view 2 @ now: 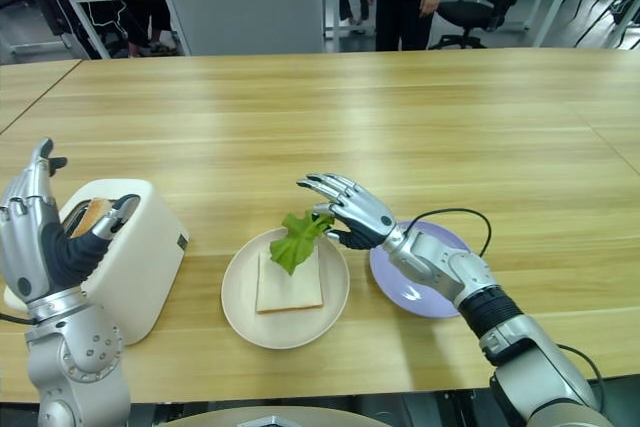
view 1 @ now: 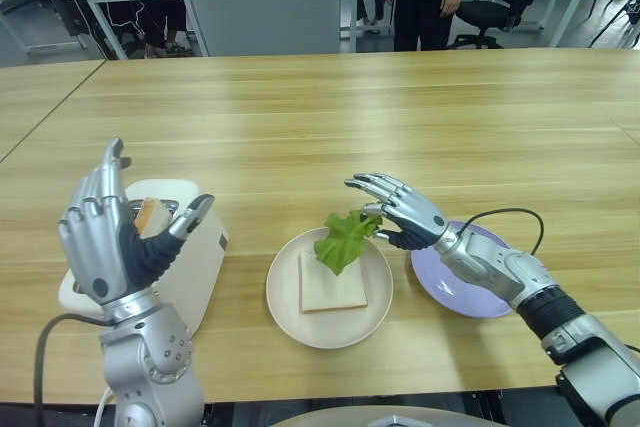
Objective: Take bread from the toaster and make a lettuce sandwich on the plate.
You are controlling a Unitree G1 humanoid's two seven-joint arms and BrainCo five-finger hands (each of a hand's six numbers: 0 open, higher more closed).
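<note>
A cream plate in front of me carries one bread slice. A green lettuce leaf hangs over the slice's far edge, pinched by my right hand, which is mostly open above the plate's right rim. At the left stands a white toaster with a second bread slice sticking out of its slot. My left hand is raised upright just in front of the toaster, fingers spread and holding nothing.
A lilac plate lies right of the cream one, under my right wrist, with a black cable looping over it. Wide bare tabletop stretches behind. People, chairs and desks are beyond the far edge.
</note>
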